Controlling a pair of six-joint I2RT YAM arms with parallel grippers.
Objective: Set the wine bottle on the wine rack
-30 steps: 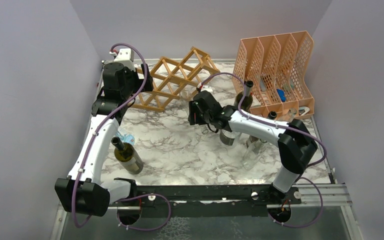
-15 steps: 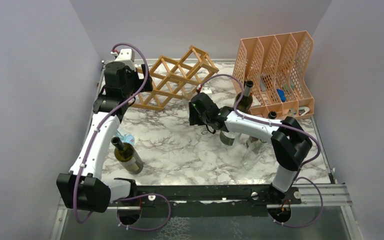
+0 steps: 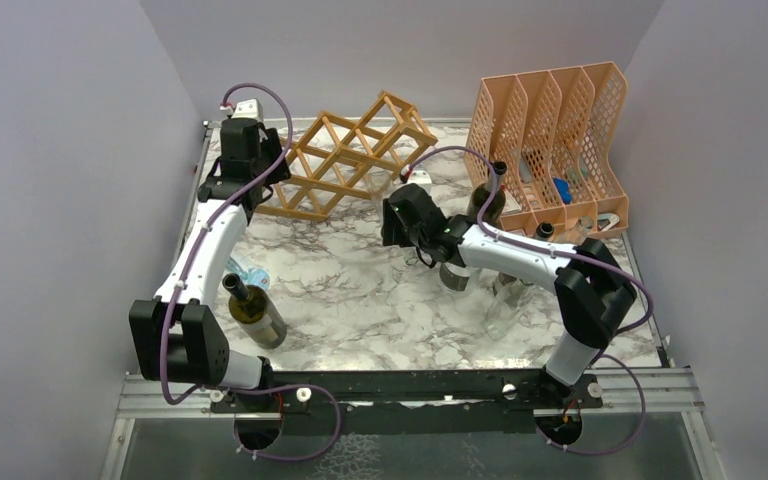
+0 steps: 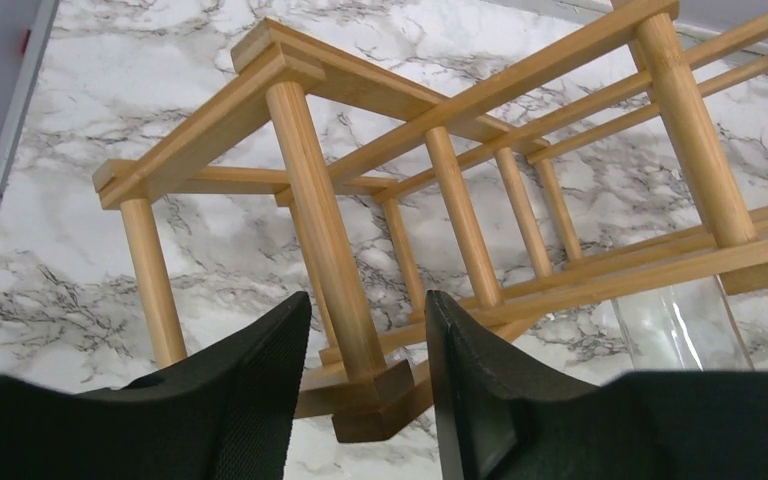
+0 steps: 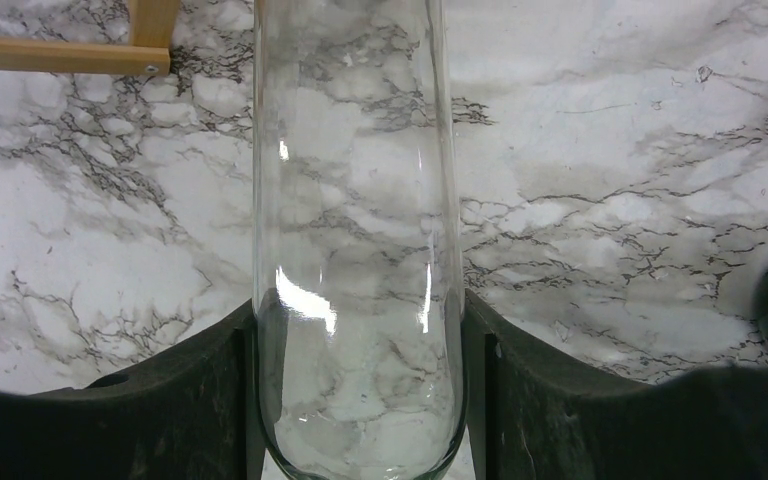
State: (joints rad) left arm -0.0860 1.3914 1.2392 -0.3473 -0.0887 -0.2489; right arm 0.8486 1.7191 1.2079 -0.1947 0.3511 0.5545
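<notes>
The left tool (image 4: 367, 305) has narrowed around a post of the wine rack (image 4: 325, 240); whether it grips, I cannot tell. The right tool (image 5: 358, 315) clamps the clear wine bottle (image 5: 360, 180).

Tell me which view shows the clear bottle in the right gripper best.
Right wrist. The clear bottle fills the frame, clamped in the right gripper. Top external: too small and see-through to make out. Left wrist: only a patch of clear glass behind the wine rack, probably the same bottle.
</notes>
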